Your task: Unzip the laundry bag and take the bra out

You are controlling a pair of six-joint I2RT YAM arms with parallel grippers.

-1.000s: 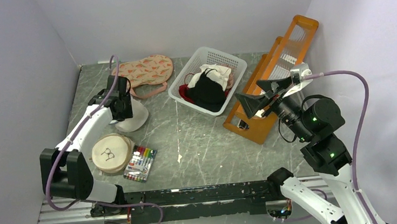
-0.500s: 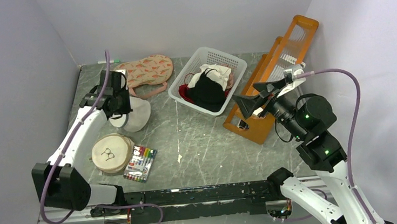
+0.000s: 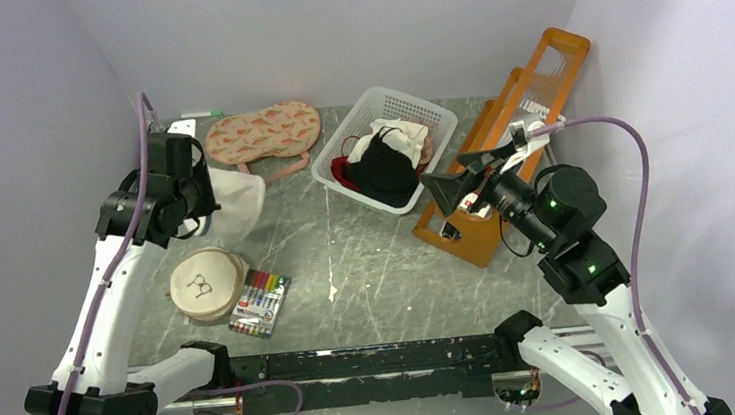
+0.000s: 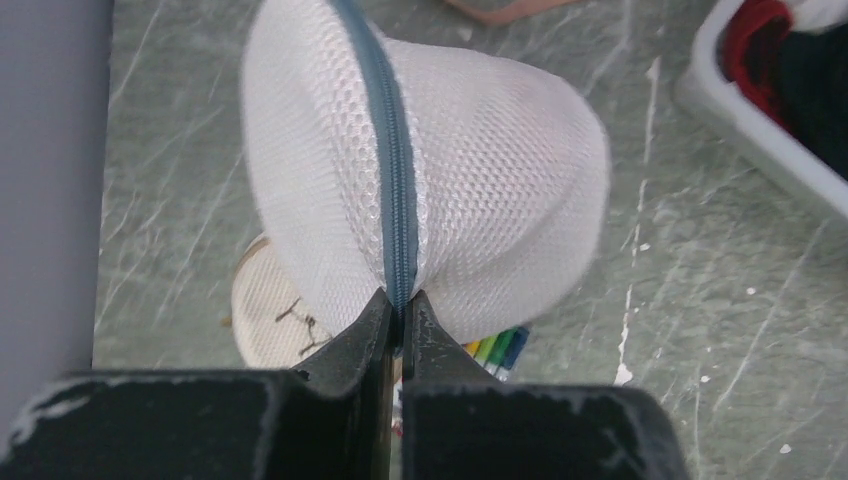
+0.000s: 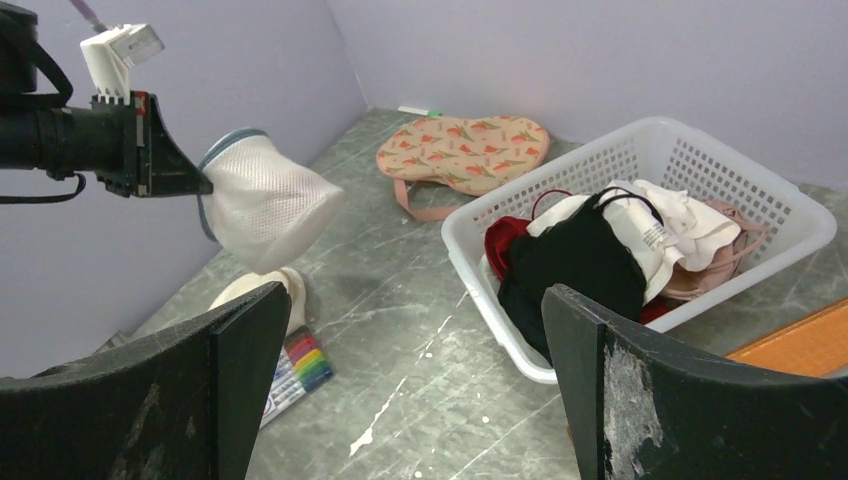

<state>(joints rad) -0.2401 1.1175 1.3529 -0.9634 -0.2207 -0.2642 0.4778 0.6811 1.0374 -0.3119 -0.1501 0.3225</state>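
Observation:
The laundry bag [image 3: 235,201] is a round white mesh bag with a blue-grey zipper rim. It hangs in the air at the left, lifted off the table. My left gripper [image 3: 205,204] is shut on its zipper rim [image 4: 398,225]; the bag [image 4: 480,190] hangs below the pinched jaws. It also shows in the right wrist view [image 5: 268,205]. The zipper looks closed. The dusty-pink bra is in the white basket. My right gripper [image 3: 459,181] is open and empty, held high above the table's right side, facing left.
A white basket [image 3: 425,117] holds black, white and red garments [image 3: 380,166]. A watermelon-print pouch [image 3: 265,133] lies at the back. An embroidery hoop [image 3: 205,283] and a marker pack [image 3: 260,302] lie front left. An orange wooden rack [image 3: 507,125] stands at the right.
My left arm has risen and swung back-left, lifting the laundry bag off the table. My right gripper has shifted slightly left and stays open.

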